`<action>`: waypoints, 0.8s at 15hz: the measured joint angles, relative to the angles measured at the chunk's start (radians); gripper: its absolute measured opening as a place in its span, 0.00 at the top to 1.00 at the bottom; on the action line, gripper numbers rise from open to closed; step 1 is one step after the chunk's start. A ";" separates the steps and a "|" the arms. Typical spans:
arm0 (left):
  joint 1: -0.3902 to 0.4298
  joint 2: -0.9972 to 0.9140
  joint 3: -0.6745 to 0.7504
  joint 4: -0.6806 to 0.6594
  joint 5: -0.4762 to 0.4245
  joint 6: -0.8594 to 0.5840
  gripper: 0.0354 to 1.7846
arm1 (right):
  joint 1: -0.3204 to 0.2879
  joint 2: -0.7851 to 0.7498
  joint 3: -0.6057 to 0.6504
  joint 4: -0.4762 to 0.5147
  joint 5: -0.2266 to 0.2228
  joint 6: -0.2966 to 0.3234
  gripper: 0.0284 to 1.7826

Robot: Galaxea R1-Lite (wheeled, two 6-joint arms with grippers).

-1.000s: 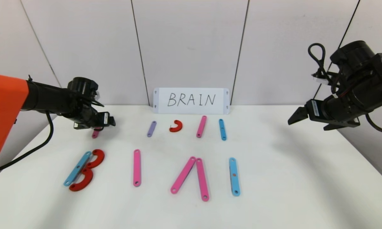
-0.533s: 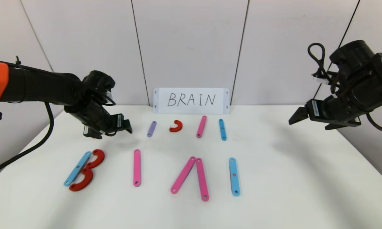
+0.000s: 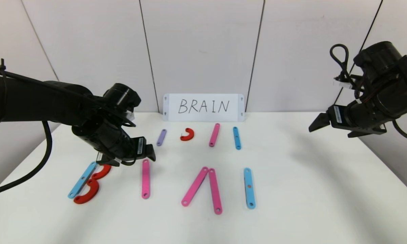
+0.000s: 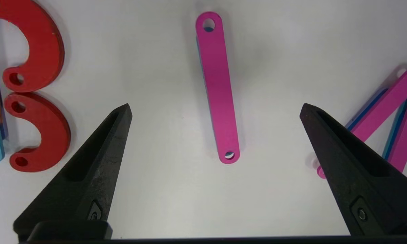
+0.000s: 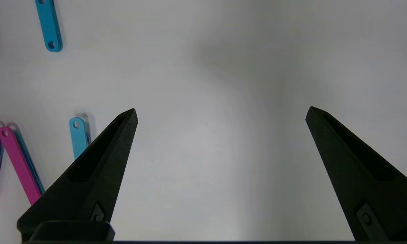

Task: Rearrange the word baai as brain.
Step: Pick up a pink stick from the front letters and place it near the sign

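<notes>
The front row of the word has a B of a light-blue strip (image 3: 82,179) and two red arcs (image 3: 101,172), a lone pink strip (image 3: 145,178), two pink strips (image 3: 195,185) leaning into a peak, and a light-blue strip (image 3: 249,187). My left gripper (image 3: 143,154) is open and empty, hovering over the far end of the lone pink strip. In the left wrist view the gripper (image 4: 215,106) straddles that strip (image 4: 218,88) without touching it, with the red arcs (image 4: 44,135) to one side. My right gripper (image 3: 316,126) is open and empty, raised at the right.
A back row holds a purple strip (image 3: 161,137), a red arc (image 3: 187,134), a pink strip (image 3: 215,134) and a light-blue strip (image 3: 237,138). A white card reading BRAIN (image 3: 203,107) leans on the wall. The right wrist view shows bare table (image 5: 223,67) between the fingers, with pink and blue strips at the left.
My left arm has swung from the back left of the table rightward and forward, to above the lone pink strip. The right arm has barely moved. No piece has moved.
</notes>
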 joint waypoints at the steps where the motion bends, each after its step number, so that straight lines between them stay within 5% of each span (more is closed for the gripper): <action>1: -0.004 -0.003 0.014 -0.001 0.001 -0.002 0.03 | 0.001 -0.001 0.000 0.000 0.000 0.000 0.02; 12: -0.022 0.100 0.075 -0.080 0.027 -0.036 0.03 | 0.000 -0.019 0.000 0.002 0.002 0.001 0.02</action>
